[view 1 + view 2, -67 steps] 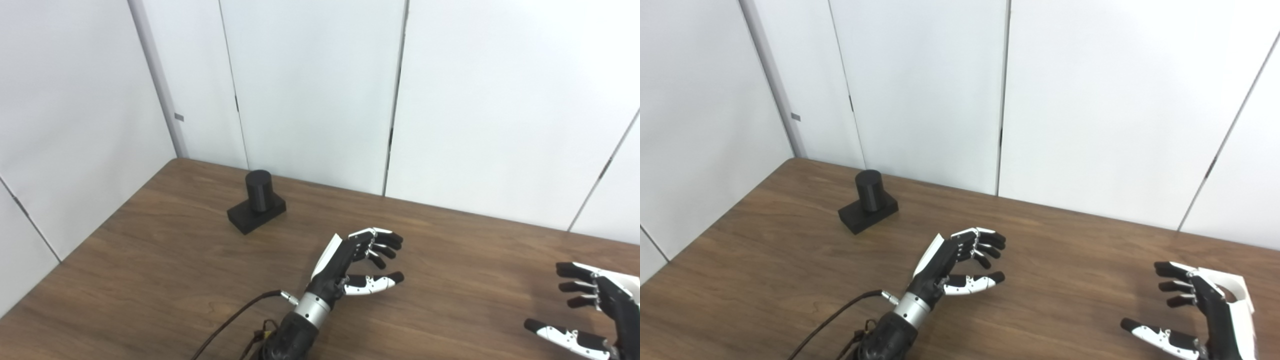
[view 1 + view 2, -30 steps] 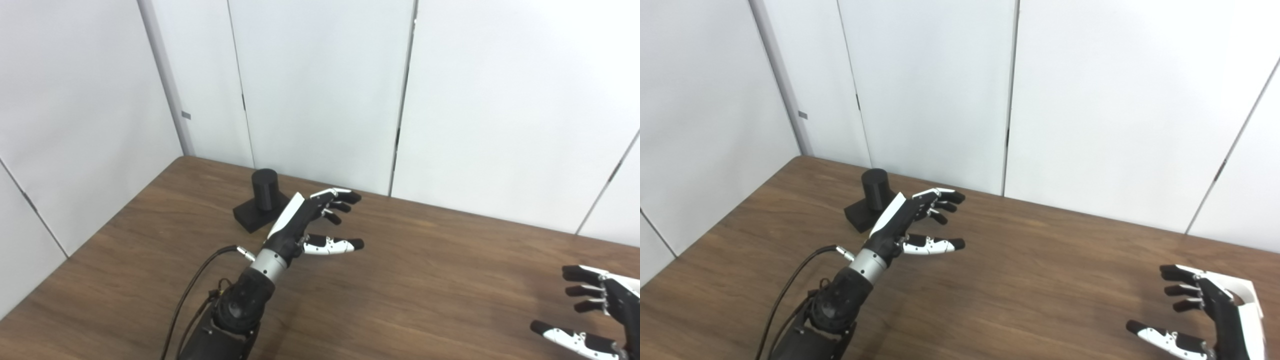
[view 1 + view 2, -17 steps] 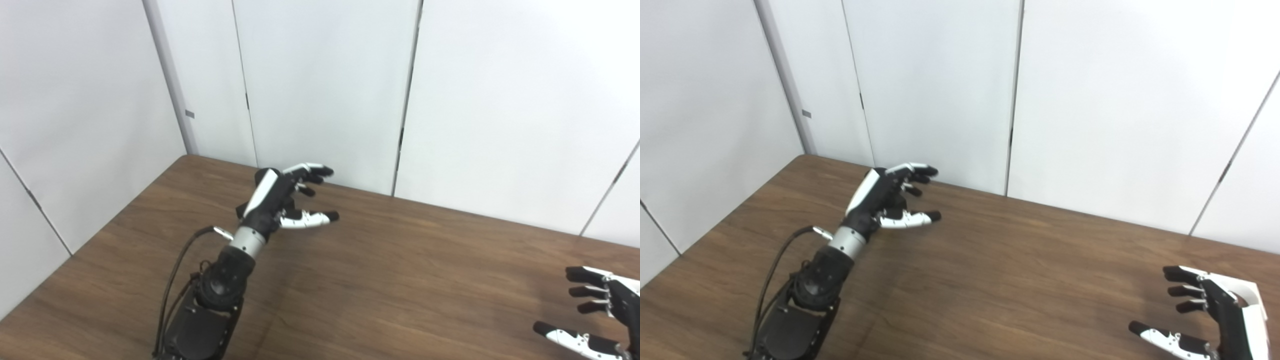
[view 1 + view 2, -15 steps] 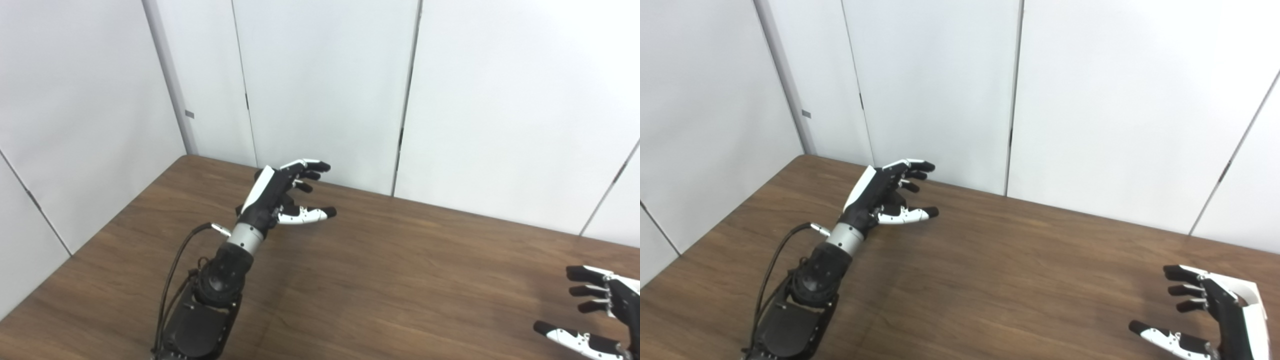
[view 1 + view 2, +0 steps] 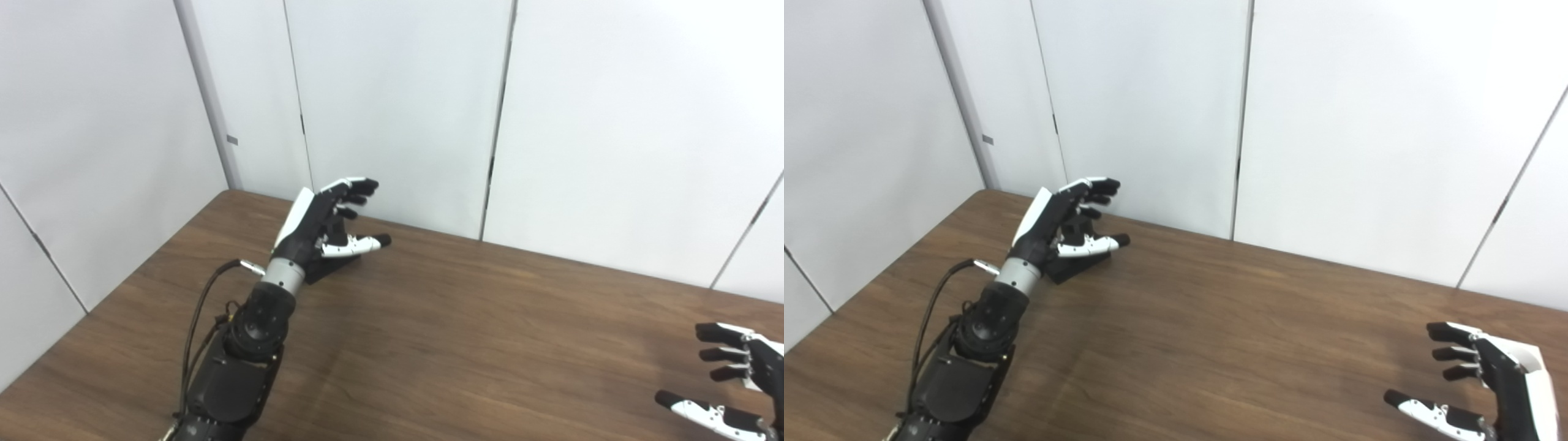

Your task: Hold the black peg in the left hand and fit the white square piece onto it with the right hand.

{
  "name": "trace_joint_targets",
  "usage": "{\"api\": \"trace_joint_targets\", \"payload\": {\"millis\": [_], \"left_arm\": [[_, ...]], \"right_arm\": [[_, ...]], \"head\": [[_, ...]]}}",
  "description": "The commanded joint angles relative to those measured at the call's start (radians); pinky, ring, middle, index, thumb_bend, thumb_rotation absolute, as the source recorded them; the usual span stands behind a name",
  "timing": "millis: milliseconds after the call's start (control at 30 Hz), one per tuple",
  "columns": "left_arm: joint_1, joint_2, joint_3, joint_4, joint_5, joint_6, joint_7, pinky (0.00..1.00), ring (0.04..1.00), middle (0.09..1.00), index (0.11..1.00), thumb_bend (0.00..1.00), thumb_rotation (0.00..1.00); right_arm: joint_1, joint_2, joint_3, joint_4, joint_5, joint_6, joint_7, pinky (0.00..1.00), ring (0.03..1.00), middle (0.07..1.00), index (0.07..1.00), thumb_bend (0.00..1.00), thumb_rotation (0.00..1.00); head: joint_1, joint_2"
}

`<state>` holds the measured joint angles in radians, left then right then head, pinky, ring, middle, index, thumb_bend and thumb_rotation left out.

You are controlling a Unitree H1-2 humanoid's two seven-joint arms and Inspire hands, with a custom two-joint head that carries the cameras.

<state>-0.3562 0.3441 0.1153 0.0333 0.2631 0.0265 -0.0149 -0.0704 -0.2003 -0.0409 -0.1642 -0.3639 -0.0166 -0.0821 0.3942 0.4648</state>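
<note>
Left hand (image 5: 318, 223) reached forward, spread wide around black peg (image 5: 335, 231), gripping nothing

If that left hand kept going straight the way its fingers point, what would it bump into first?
Probably the white wall panel behind the table. The left hand is open beside the black peg, its fingers reaching past it; depth is unclear.

paired head views, overlooking table (image 5: 465, 343)

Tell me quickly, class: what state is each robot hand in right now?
Left hand: open, fingers spread around the black peg, not closed on it.
Right hand: open, holding nothing, above the table.
</note>
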Motion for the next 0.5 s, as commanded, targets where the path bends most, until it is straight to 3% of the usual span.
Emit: {"api": "trace_joint_targets", "payload": {"millis": [0, 167, 467], "left_arm": [[-0.057, 0.034, 0.017, -0.001, 0.007, -0.021, 0.028, 0.73, 0.844, 0.839, 0.795, 0.81, 0.13], [-0.068, 0.049, 0.026, 0.008, 0.032, -0.012, 0.053, 0.75, 0.905, 0.891, 0.813, 0.80, 0.16], [-0.081, 0.100, 0.019, 0.086, 0.093, -0.073, 0.112, 0.85, 0.938, 0.905, 0.799, 0.82, 0.18]], "right_arm": [[-0.024, -0.003, -0.003, -0.036, -0.002, -0.012, -0.006, 0.49, 0.610, 0.676, 0.656, 0.61, 0.00], [-0.025, -0.003, -0.002, -0.041, 0.002, -0.008, -0.002, 0.49, 0.610, 0.679, 0.660, 0.61, 0.00], [-0.028, 0.004, -0.001, -0.041, 0.000, -0.004, -0.004, 0.48, 0.602, 0.672, 0.656, 0.61, 0.00]], "head": [[0.000, 0.003], [0.001, 0.004], [-0.002, 0.003]]}}
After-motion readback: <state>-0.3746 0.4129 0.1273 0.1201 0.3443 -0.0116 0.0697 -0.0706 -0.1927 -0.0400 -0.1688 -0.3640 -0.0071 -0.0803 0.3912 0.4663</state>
